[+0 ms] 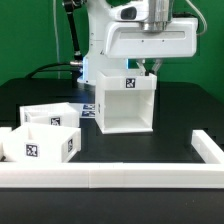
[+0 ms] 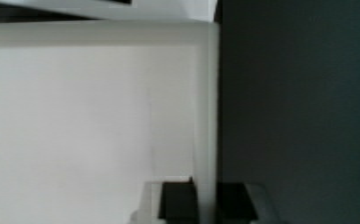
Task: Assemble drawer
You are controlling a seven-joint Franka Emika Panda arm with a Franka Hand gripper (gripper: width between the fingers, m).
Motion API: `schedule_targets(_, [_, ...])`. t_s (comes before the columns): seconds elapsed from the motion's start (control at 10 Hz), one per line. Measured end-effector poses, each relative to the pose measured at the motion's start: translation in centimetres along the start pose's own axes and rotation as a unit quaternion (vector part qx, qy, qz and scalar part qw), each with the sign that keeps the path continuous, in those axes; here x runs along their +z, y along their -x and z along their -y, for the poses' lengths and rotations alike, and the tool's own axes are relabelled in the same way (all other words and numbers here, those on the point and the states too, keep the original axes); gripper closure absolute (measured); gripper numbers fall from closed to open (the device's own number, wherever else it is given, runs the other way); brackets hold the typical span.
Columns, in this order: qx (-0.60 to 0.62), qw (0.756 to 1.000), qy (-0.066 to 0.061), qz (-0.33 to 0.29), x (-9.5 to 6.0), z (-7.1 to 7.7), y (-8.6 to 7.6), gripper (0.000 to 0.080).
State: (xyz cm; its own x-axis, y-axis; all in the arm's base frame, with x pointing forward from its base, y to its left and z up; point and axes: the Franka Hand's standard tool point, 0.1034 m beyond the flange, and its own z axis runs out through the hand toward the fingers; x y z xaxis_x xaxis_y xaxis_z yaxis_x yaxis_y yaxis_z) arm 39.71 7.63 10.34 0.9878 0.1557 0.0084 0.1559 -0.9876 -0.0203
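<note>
Here, your gripper (image 1: 150, 66) sat low at the top right edge of the drawer housing (image 1: 126, 104), toward the exterior view's right. The housing stood upright near the middle of the black table (image 1: 185, 110), with its open side and a square tag facing the exterior camera. In the wrist view, a broad white wall of the housing (image 2: 88, 120) filled much of the picture, and its thin edge ran into the narrow gap of the gripper (image 2: 209, 198), with one of the fingers (image 2: 177, 202) on each side of it. They were pressing on the wall, not only straddling it. To the exterior view's left of the housing lay the front tray (image 1: 40, 144), showing its tag, with the rear tray (image 1: 52, 114) just behind it. A long white rail (image 1: 110, 177) ran along the near edge of the table.
</note>
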Motion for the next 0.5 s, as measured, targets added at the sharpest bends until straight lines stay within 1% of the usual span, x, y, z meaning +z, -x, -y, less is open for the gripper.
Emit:
schedule_targets(0.2, [0.007, 1.000, -0.004, -0.012, 0.0, -0.1, -3.0, 0.0762])
schedule_targets(0.4, [0.016, 0.999, -0.010, -0.032, 0.0, 0.1, -6.6, 0.0762])
schedule_targets(0.5, [0.017, 0.999, -0.011, -0.047, 0.0, 0.3, -8.1, 0.0762])
